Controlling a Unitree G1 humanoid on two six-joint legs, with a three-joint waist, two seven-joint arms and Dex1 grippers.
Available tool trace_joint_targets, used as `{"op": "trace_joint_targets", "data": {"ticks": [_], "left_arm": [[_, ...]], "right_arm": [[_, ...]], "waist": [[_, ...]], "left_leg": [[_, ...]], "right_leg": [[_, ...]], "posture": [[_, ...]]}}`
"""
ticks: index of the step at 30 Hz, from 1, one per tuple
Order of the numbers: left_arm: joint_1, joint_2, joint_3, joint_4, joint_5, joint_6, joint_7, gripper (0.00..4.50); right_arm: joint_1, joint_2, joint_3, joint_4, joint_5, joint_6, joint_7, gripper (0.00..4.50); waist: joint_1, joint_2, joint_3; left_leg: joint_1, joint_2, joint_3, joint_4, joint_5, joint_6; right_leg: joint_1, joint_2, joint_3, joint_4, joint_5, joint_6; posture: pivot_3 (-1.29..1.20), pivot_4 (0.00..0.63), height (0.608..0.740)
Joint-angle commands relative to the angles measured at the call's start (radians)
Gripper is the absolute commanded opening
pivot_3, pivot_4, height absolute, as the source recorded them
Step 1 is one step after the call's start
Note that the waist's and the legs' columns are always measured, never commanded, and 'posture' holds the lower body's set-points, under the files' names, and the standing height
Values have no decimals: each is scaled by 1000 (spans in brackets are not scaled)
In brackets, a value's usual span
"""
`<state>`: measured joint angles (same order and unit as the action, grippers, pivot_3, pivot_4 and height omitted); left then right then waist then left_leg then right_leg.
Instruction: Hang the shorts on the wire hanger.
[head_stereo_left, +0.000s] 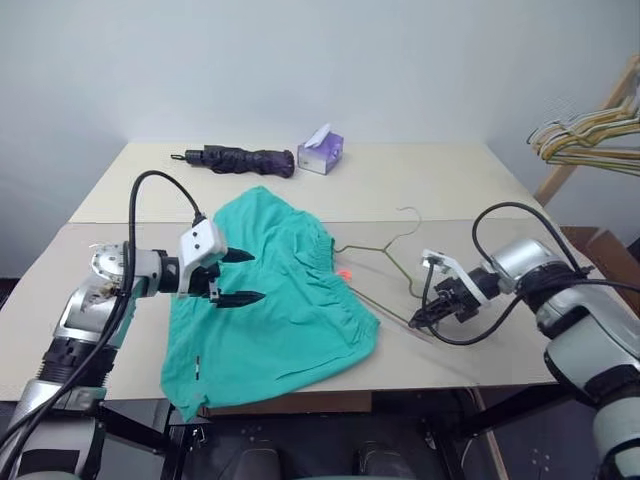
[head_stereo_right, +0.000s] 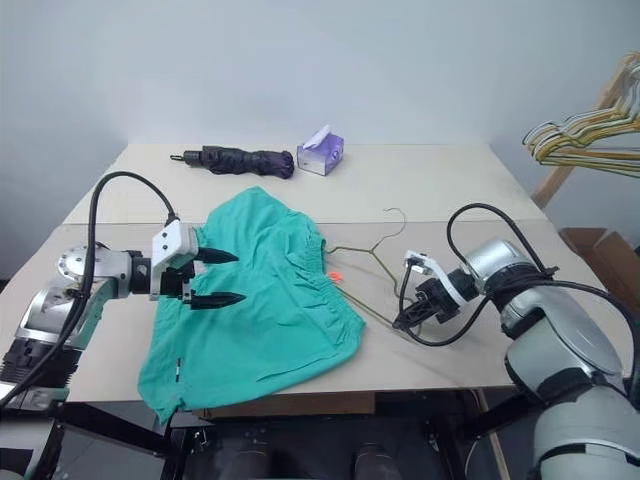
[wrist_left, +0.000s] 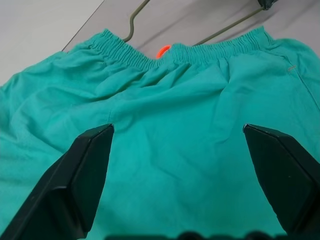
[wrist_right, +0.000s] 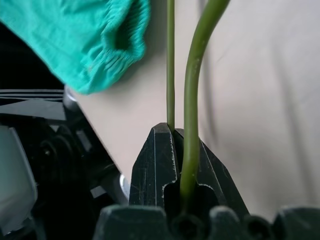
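While the teal shorts (head_stereo_left: 270, 300) lie spread on the tan table (head_stereo_left: 420, 180) in the left eye view, the left gripper (head_stereo_left: 240, 277) hovers over their left part with its two black fingers spread wide and nothing between them. A small orange tag (head_stereo_left: 345, 273) shows at the gathered waistband, on the side facing the wire hanger (head_stereo_left: 385, 250), which lies flat just to the right of the shorts with its hook pointing away from the robot. The right gripper (head_stereo_left: 418, 320) is clenched on the hanger's near corner. At the far side of the table lie a folded dark umbrella (head_stereo_left: 240, 159) and a purple tissue box (head_stereo_left: 321, 151), the umbrella just beyond the shorts. A bunch of hangers (head_stereo_left: 590, 140) hangs at the right edge.

From the left wrist view, the open fingers (wrist_left: 75, 185) frame the fabric, with the waistband and orange tag beyond and the hanger wire past them.

Seen in the right wrist view, the shut fingers (wrist_right: 155, 165) pinch two strands of olive wire (wrist_right: 192, 75), and a corner of the shorts lies nearby.
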<state>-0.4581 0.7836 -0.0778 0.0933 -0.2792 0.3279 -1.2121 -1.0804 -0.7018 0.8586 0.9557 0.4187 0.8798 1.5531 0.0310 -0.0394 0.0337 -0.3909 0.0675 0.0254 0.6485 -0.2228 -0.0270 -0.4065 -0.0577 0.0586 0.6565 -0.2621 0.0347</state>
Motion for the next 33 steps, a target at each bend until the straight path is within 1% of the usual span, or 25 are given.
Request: {"op": "trace_joint_targets", "data": {"ticks": [1,3,5,8,11,12,13,15,18,21,24,26,29,33], "left_arm": [[-4,4,26,-36,-6,-14,11,4469],[-5,4,25,-34,-5,-15,14,4469],[-10,2,23,-30,-3,-18,17,4469],[-19,-4,18,-26,0,-19,21,4469],[-22,-10,16,-29,-1,-18,23,4469],[-23,-12,18,-32,-4,-16,24,4469],[-23,-13,18,-33,-6,-15,24,4469],[-22,-12,18,-33,-3,-15,26,4469],[-16,-9,17,-35,2,-17,28,4469],[-11,-9,25,-39,-5,-13,30,4469],[-11,-7,40,-38,-20,-7,27,4469],[-19,5,61,-44,-55,2,-7,4469],[-49,41,106,-67,-155,53,-104,4469],[-166,58,211,-64,-334,150,-175,4469]], "right_arm": [[-44,-37,12,-46,103,0,61,0],[-40,-79,65,-131,174,-10,61,0],[-54,-35,56,-67,130,-18,61,0],[-88,68,-13,112,20,-29,59,0],[-111,141,-112,237,-54,-34,-24,0],[-118,159,-163,270,-60,-22,-79,0],[-123,171,-204,292,-69,-18,-113,0],[-131,179,-278,309,-88,-30,-138,0],[-135,172,-357,294,-122,-50,-110,0],[-103,159,-441,215,-141,-153,-119,0],[-12,147,-511,36,-156,-321,-170,0],[66,146,-552,-109,-164,-417,-203,0],[160,151,-585,-294,-180,-508,-241,0],[235,162,-568,-413,-253,-617,-309,0]], "waist": [[9,0,0],[14,1,1],[18,1,1],[12,1,0],[14,1,0],[15,1,0],[15,1,0],[17,1,0],[18,1,0],[17,1,1],[15,1,1],[13,1,1],[7,1,1],[6,1,1]], "left_leg": [[0,0,0,0,0,0],[0,0,0,0,0,0],[0,0,0,0,0,0],[1,0,0,1,0,0],[0,0,0,1,0,0],[-1,0,0,1,0,0],[-2,0,0,2,0,0],[-3,0,0,2,0,0],[-3,0,0,2,0,0],[-3,0,0,2,0,0],[-4,0,0,2,0,0],[-4,0,0,2,0,0],[-4,0,0,2,0,0],[-6,0,0,2,0,0]], "right_leg": [[0,0,0,0,0,0],[0,0,0,0,0,0],[0,0,0,0,0,0],[0,0,0,1,0,0],[-1,0,0,1,0,0],[-2,0,0,1,0,0],[-2,0,0,2,0,0],[-3,0,0,2,0,0],[-3,0,0,2,0,0],[-3,0,0,2,0,0],[-3,0,0,2,0,0],[-4,0,0,2,0,0],[-4,0,0,2,0,0],[-6,0,0,3,0,0]], "posture": [[164,0,740],[161,0,740],[158,0,740],[156,0,740],[154,0,740],[150,0,740],[150,0,740],[151,0,740],[148,0,740],[140,0,740],[127,0,740],[122,0,740],[116,0,740],[109,0,740]]}}
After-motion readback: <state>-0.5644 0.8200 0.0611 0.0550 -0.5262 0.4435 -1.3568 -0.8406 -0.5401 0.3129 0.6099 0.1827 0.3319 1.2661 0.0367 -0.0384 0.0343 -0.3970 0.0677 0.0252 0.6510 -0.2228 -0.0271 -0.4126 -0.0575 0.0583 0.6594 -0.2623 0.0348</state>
